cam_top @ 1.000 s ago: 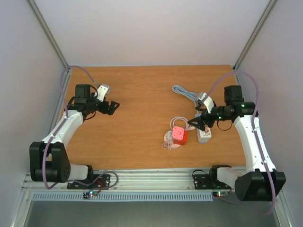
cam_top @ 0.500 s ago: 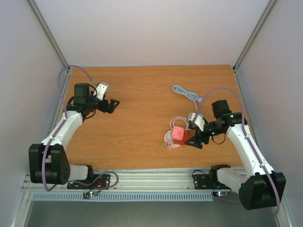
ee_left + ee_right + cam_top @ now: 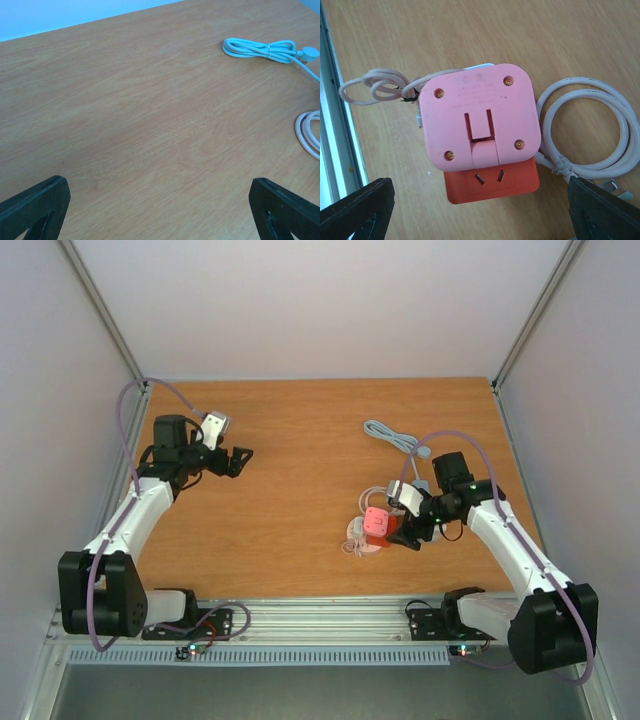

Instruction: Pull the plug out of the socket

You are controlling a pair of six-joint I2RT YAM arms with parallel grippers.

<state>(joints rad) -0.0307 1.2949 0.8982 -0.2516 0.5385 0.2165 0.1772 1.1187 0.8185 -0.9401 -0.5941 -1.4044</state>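
On the desk (image 3: 445, 30), well in from the metal rail (image 3: 330, 125) at its near edge, the pink plug (image 3: 479, 122) is found seated on the red socket (image 3: 492, 182). A thin bundled cord (image 3: 380, 85) lies on one side of the pair and a coiled white cable (image 3: 590, 125) on the other. The right gripper (image 3: 480, 212) is held over this pair with its jaws spread wide, one to each side, and nothing is touched or gripped. Farther off, the left gripper (image 3: 160, 210) is poised above bare wood, well apart from the socket, its jaws likewise wide and empty. Beyond it a tied pale blue cable (image 3: 260, 49) is seen. From here the socket could be lifted along with the plug, since it is pinned by nothing. A closure set too low would catch both blocks together, and the coiled cable could be dragged. No container is seen on the desk, so nothing is held in one.
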